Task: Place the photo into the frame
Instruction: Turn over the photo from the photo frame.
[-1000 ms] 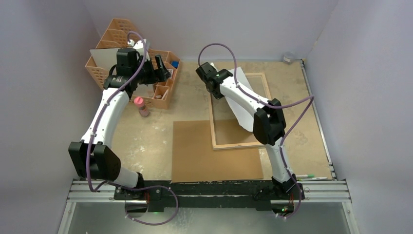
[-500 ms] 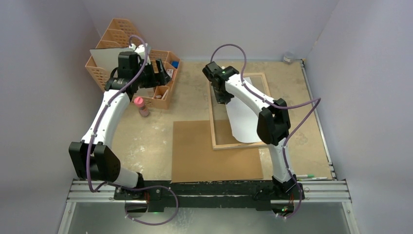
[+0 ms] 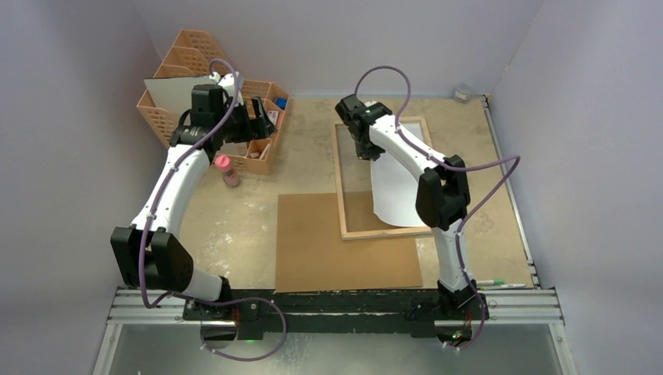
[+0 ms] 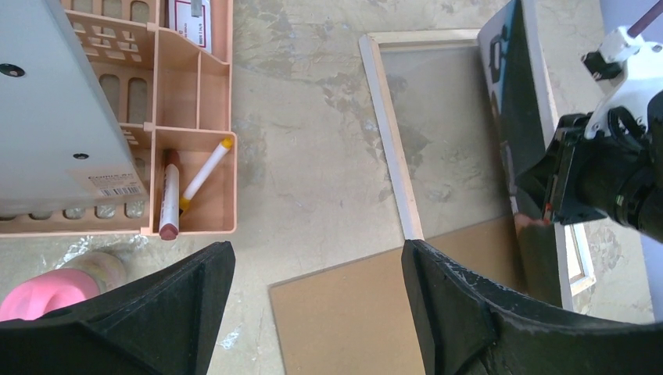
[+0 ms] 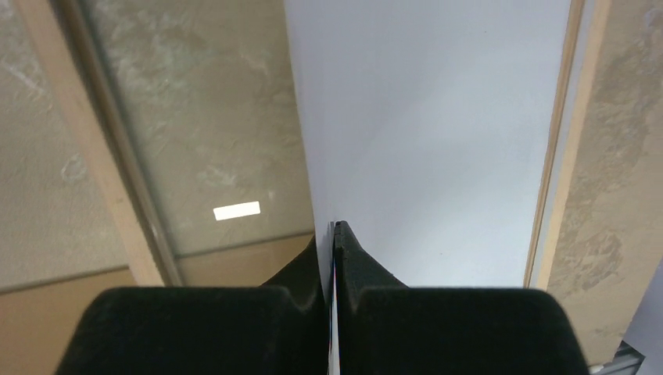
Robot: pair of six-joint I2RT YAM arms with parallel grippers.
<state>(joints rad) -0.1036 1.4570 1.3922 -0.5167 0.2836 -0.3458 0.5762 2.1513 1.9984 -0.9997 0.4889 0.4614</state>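
Shifted rightward, the photo [image 5: 430,141] hangs over the frame [image 5: 87,133], pinched in the right gripper [image 5: 333,228].

Peach organiser [image 3: 190,48], brown board [image 3: 344,258], pink-cap btl [image 3: 227,168]

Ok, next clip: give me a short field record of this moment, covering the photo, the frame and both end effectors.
frame: flat on table, near corner overlapping fibreboard sheet
photo: pinched at its edge, white reverse up, slanting over the frame's right half, not flat
right end effector: shut on photo
left end effector: open, empty, by organiser
step: photo not yet seated
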